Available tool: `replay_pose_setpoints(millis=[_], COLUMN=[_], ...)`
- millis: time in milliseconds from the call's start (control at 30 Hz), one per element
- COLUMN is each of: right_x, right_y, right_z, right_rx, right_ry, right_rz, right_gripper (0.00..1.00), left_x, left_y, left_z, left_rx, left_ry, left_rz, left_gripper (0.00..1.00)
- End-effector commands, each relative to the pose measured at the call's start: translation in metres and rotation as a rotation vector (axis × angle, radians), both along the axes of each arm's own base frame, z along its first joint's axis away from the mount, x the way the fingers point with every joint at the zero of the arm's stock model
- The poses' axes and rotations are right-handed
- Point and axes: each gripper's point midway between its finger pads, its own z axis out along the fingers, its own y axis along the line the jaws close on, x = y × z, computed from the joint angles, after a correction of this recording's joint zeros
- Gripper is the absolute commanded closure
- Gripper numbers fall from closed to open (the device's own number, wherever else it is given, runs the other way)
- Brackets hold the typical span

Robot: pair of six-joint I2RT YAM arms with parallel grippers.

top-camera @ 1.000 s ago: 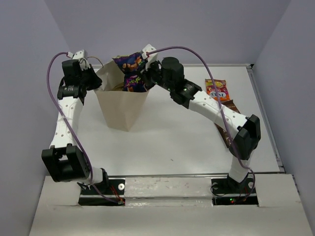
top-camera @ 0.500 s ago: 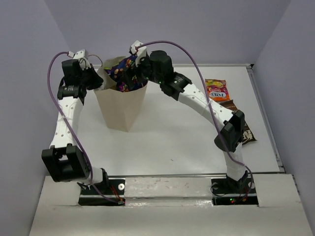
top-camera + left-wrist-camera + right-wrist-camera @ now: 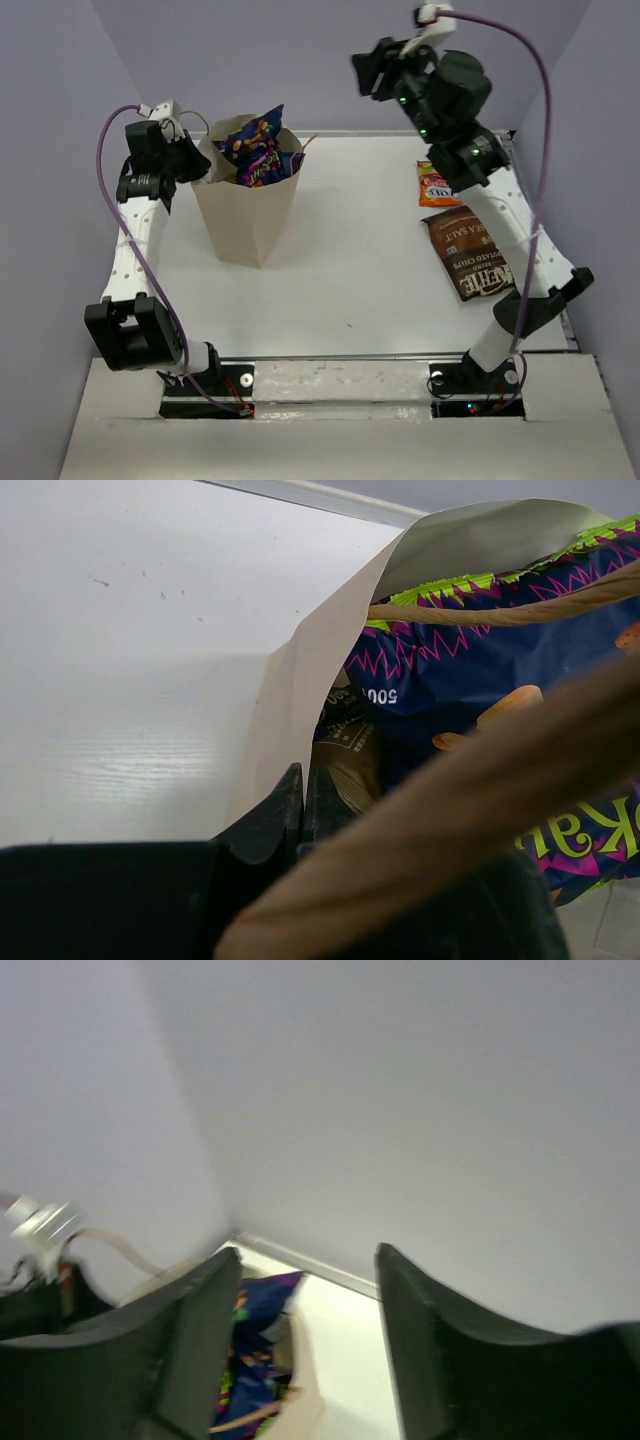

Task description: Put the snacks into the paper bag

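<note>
My left claw [image 3: 305,782] is matt black plastic. The paper bag [image 3: 245,215] is smooth, matt cream paper, and its handle [image 3: 480,790] is rough twisted brown cord. The purple packet [image 3: 255,150] is glossy, crinkled foil. The bench [image 3: 350,280] looks smooth, white and faintly satin.

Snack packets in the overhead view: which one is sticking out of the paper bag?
The purple packet, poking from the mouth of the paper bag. The small orange-red packet and dark brown chip bag lie flat on the table instead.
</note>
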Motion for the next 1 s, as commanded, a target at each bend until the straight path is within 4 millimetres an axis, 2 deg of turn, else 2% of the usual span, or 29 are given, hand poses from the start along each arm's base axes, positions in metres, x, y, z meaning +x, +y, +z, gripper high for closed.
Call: replay_pose_setpoints(millis=[0,33,67,100,133,167,200,233,267,300,333,400,467,500,667,700,733,867,967], right_x=[0.061,0.057,0.059,0.056,0.053,0.046,0.042,0.038,0.033,0.026,0.021,0.003,-0.013,-0.022,-0.045,-0.052,-0.051,-0.075,-0.086], right_y=[-0.154,-0.176,-0.197,-0.236,-0.250,-0.261,-0.274,-0.285,-0.294,-0.303,-0.311,-0.326,-0.328,-0.327,-0.323,-0.325,-0.325,-0.324,-0.327], right_z=[-0.081,-0.091,-0.141,-0.153,-0.174,-0.211,-0.226,-0.241,-0.260,-0.292,-0.310,-0.360,-0.392,-0.414,-0.453,-0.463,-0.465,-0.507,-0.525], right_rx=[0.050,0.099,0.043,0.042,0.013,-0.059,-0.088,-0.103,-0.099,-0.129,-0.149,-0.308,-0.419,-0.472,-0.608,-0.650,-0.661,-0.762,-0.832], right_ry=[0.305,0.359,0.474,0.498,0.540,0.620,0.653,0.688,0.745,0.820,0.865,0.972,1.070,1.129,1.217,1.233,1.230,1.314,1.352], right_rz=[-0.462,-0.488,-0.549,-0.669,-0.727,-0.773,-0.817,-0.862,-0.889,-0.906,-0.924,-0.988,-0.964,-0.937,-0.810,-0.816,-0.816,-0.783,-0.779], right_gripper=[0.53,0.64,0.72,0.69,0.64,0.56,0.46,0.31,0.12,0.01,0.00,0.00,0.00,0.00,0.00,0.00,0.00,0.00,0.00], left_x=[0.003,0.003,0.002,0.001,0.001,0.000,0.000,0.000,0.000,-0.001,-0.001,-0.003,-0.003,-0.003,-0.001,0.000,0.000,0.001,0.001], left_y=[-0.006,-0.006,-0.007,-0.006,-0.006,-0.007,-0.006,-0.007,-0.007,-0.008,-0.009,-0.010,-0.010,-0.010,-0.010,-0.010,-0.010,-0.009,-0.011], left_z=[0.036,0.036,0.037,0.038,0.037,0.038,0.037,0.037,0.036,0.036,0.036,0.035,0.036,0.036,0.036,0.036,0.036,0.037,0.038], left_rx=[-0.006,-0.008,-0.008,-0.006,-0.004,-0.002,-0.002,-0.003,-0.006,-0.010,-0.010,-0.013,-0.011,-0.009,-0.012,-0.011,-0.011,-0.009,-0.014], left_ry=[-0.105,-0.107,-0.110,-0.111,-0.112,-0.113,-0.114,-0.114,-0.112,-0.110,-0.111,-0.111,-0.116,-0.116,-0.117,-0.116,-0.116,-0.118,-0.119], left_rz=[-0.028,-0.032,-0.032,-0.029,-0.031,-0.033,-0.031,-0.034,-0.036,-0.040,-0.046,-0.048,-0.049,-0.050,-0.052,-0.052,-0.052,-0.051,-0.057], left_gripper=[1.00,1.00,1.00,1.00,1.00,1.00,1.00,1.00,1.00,1.00,1.00,1.00,1.00,1.00,1.00,1.00,1.00,1.00,1.00])
